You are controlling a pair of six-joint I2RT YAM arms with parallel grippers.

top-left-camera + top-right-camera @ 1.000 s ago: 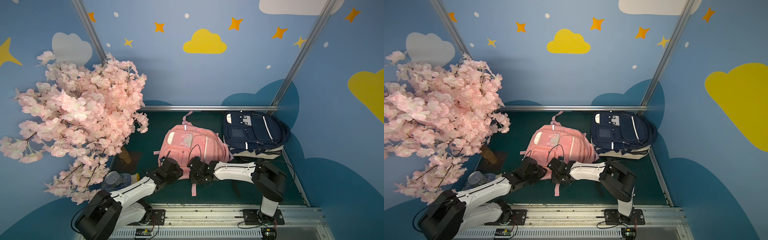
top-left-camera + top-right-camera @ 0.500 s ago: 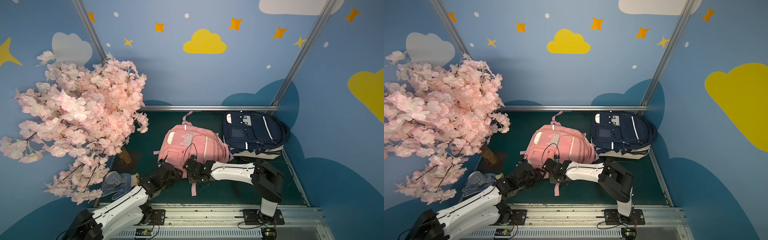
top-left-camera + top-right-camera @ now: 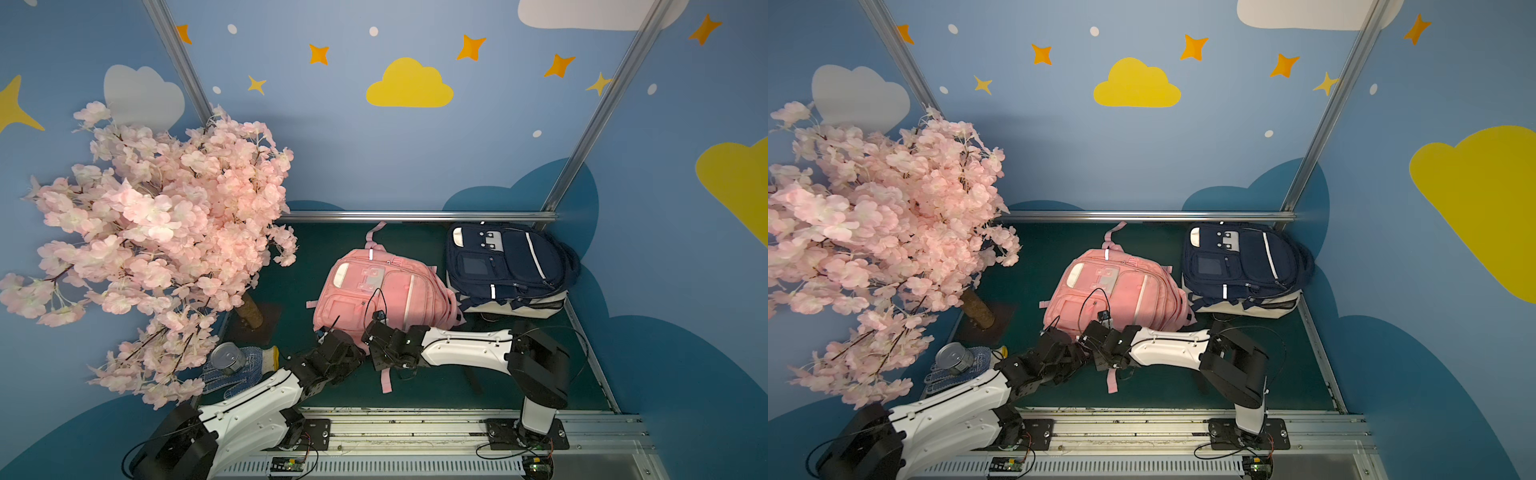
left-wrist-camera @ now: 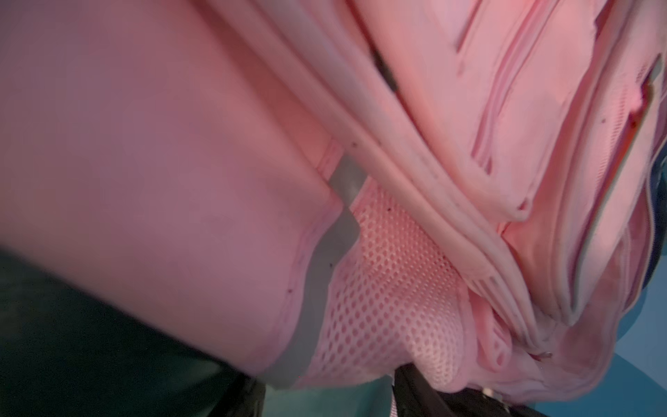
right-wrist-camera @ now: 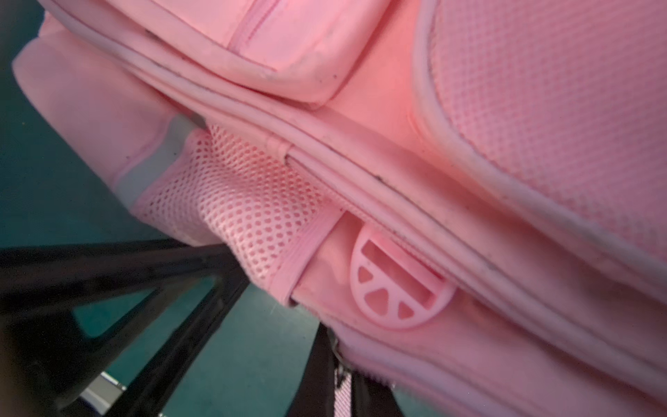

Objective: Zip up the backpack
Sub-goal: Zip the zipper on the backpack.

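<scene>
Pink backpack [image 3: 382,291] lies flat in the middle of the green floor [image 3: 436,390], front up. It looks butted against the navy backpack [image 3: 507,266] on its right. Both arms work its near edge, side by side.

Left arm has shifted a bit lower over the last second. The left gripper [image 3: 332,336] is a touch further toward the near side but still at the pack's near-left corner. Its jaws are apart: the left wrist view is mostly pink fabric and mesh pocket [image 4: 382,281], both fingertips at the bottom edge.

Right gripper [image 5: 339,357] has risen slightly and its jaws have just closed. As far as the right wrist view shows, they pinch a pink pull tab [image 5: 343,393] hanging below the round buckle [image 5: 400,285].

My read: grasp done, zipping not started. Can't see whether the track is open here. Next is a pull along the seam. Left has to pin the fabric or the whole pack slides.
</scene>
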